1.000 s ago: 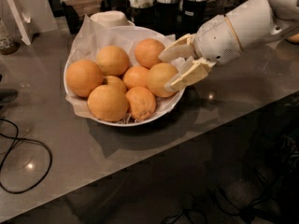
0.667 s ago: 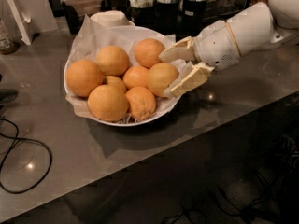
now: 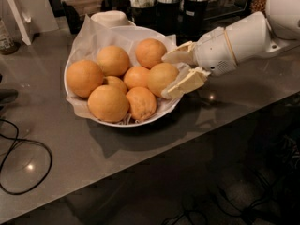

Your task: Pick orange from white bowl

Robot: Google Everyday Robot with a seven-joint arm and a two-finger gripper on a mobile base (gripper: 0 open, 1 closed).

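The white bowl (image 3: 79, 110), lined with crinkled white paper, stands on the grey counter and holds several oranges. The paler orange (image 3: 161, 78) lies at the bowl's right side, resting among the others. My gripper (image 3: 165, 77) reaches in from the right over the bowl's rim. It is open, with one cream finger (image 3: 177, 55) at the orange's upper right and the other (image 3: 183, 83) at its lower right. The fingers flank only the orange's right part. The orange is not lifted.
A small white cup-like dish (image 3: 111, 18) stands behind the bowl. Dark holders with utensils (image 3: 159, 3) stand at the back. A black cable (image 3: 23, 163) loops on the counter at the left. The counter's front edge (image 3: 154, 168) runs diagonally.
My gripper has shifted slightly down and left, closer around the paler orange. The oranges and the bowl have not moved.
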